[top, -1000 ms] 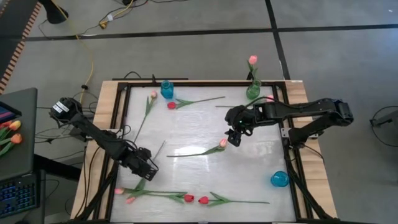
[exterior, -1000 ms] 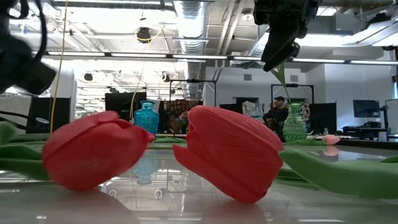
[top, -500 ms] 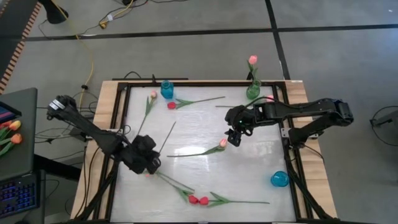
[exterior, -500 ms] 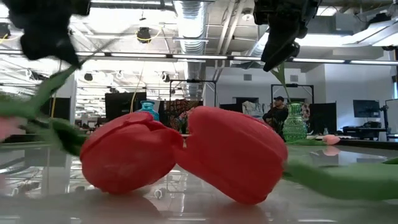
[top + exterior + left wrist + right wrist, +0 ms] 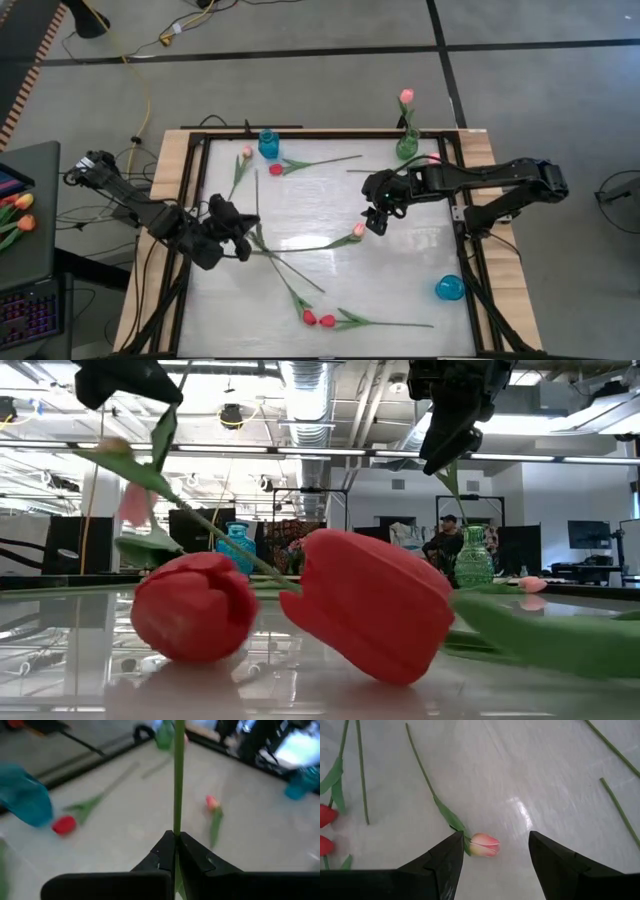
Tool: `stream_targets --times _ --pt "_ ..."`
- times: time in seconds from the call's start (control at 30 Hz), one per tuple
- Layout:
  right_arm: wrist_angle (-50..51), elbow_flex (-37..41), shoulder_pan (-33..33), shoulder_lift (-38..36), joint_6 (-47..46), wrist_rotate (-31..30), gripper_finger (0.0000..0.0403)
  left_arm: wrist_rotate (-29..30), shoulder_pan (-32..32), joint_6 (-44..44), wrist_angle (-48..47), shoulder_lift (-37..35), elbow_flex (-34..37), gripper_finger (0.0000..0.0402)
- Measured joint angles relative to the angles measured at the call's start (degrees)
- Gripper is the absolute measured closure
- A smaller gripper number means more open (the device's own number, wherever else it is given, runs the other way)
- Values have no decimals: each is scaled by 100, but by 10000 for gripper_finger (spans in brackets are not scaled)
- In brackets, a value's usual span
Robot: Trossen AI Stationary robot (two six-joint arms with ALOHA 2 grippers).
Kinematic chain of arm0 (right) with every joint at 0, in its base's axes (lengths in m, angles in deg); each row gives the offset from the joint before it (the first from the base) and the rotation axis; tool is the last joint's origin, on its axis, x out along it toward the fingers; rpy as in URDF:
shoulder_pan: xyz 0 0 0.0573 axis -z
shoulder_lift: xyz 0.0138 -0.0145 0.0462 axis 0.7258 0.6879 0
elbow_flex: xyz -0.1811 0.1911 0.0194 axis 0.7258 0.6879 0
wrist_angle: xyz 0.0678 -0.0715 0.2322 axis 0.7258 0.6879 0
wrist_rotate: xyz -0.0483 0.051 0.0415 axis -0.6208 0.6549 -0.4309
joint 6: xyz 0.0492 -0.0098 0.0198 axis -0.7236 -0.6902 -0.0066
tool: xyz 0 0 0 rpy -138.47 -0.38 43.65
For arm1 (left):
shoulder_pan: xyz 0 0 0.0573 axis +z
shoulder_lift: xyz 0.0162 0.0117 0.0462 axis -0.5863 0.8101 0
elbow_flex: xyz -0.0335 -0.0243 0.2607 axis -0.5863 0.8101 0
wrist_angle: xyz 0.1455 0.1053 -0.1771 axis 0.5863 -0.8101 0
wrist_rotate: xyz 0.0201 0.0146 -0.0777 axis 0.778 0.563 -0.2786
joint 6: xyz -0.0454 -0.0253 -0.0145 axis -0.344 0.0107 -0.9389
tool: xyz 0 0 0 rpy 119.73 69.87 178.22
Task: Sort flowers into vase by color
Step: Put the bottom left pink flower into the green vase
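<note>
Orange-yellow tulips (image 5: 17, 222) off-table; keyboard (image 5: 28, 312); yellow cable (image 5: 143, 75).

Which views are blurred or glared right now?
Left wrist view: soft all over, only the stem in the shut left tool reads cleanly. Low view: near red tulips fill the frame. Right wrist view: sharp, glare patch on the table beside the pink tulip.

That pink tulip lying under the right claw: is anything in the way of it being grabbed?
Nothing visible. The right gripper hangs open above the pink tulip, with only bare table around the bud. The left gripper is off at the table's left side, shut on a green stem.
</note>
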Motion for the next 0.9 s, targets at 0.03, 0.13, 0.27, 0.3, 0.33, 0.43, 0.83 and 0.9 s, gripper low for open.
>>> stream_targets --times 0.03,0.13,0.27,0.3,0.33,0.43,0.83,0.9 --pt "0 0 0 0 0 2 153 212 -38 7 -5 -3 0 401" --pt "1 0 -7 0 -1 5 153 1077 -164 6 0 -3 0 401" --pt "0 0 -7 0 -74 9 153 2279 -249 6 2 -5 0 401" --pt "0 0 -7 0 -124 11 153 2487 -249 6 2 -5 0 401" --pt "1 0 -7 0 -138 15 153 2635 -249 4 2 -5 0 402" --pt "0 0 -7 0 -149 18 153 2930 -249 -34 17 -5 0 401" --pt "-1020 2 -7 0 -275 18 153 2089 70 -1407 22 -30 0 401" --pt "-1369 2 -5 0 -187 18 153 1343 337 -1456 25 -83 0 401"
